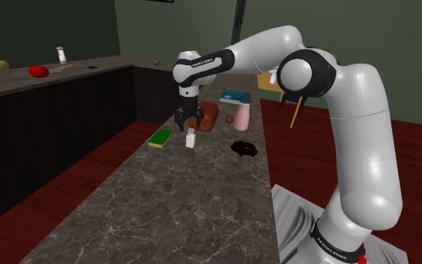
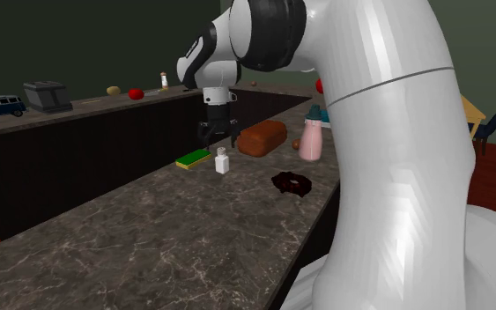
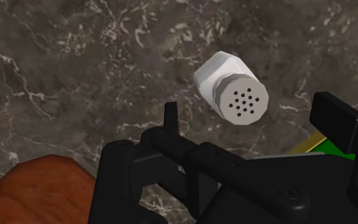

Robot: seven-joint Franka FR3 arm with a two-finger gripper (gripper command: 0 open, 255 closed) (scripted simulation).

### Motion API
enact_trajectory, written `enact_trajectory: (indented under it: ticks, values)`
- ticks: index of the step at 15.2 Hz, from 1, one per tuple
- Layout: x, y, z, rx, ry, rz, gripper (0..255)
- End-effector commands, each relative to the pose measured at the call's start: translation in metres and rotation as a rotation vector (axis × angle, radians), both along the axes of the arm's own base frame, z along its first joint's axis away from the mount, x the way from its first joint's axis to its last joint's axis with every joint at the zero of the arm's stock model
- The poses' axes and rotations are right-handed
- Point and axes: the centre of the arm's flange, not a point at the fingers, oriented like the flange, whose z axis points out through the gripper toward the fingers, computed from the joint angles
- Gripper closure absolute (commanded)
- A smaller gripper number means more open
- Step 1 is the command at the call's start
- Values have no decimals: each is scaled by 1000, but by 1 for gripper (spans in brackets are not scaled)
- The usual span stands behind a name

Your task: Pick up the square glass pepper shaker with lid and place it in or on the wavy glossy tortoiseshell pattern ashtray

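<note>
Table [image 1: 172, 202]: long slab of dark grey-brown marble with white veining and a polished look.
White arm [image 1: 351, 135]: reaches out over the table's far half.
Jaws: point down, wide open, holding nothing. The 2 black fingers [image 3: 331, 118] stand well apart.
Loaf [image 2: 262, 137]: brown, rounded, matte, just behind the jaws in the second exterior view.
Bottle [image 2: 311, 141]: pink, upright, to that view's right of the loaf.
Sponge [image 2: 193, 158]: flat, green over yellow.
Ashtray [image 2: 292, 182]: low, wavy rim, glossy dark red-brown mottle, apart from the shaker toward that view's right.
Pepper shaker [image 3: 231, 89]: upright on the table just beside the sponge, below the jaws, in line with the gap, untouched. White squarish body with rounded corners, and a round pale lid with small dark holes.
</note>
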Motion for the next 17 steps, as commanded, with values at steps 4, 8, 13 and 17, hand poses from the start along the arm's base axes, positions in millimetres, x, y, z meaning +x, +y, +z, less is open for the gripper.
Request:
enact_trajectory:
  ticks: [4, 8, 13, 17]
  values:
    - [-2, -1, -13, 0, 0, 0, 0]
    - [-2, -1, -13, 0, 0, 0, 0]
    - [-2, -1, -13, 0, 0, 0, 255]
    - [-2, -1, -13, 0, 0, 0, 255]
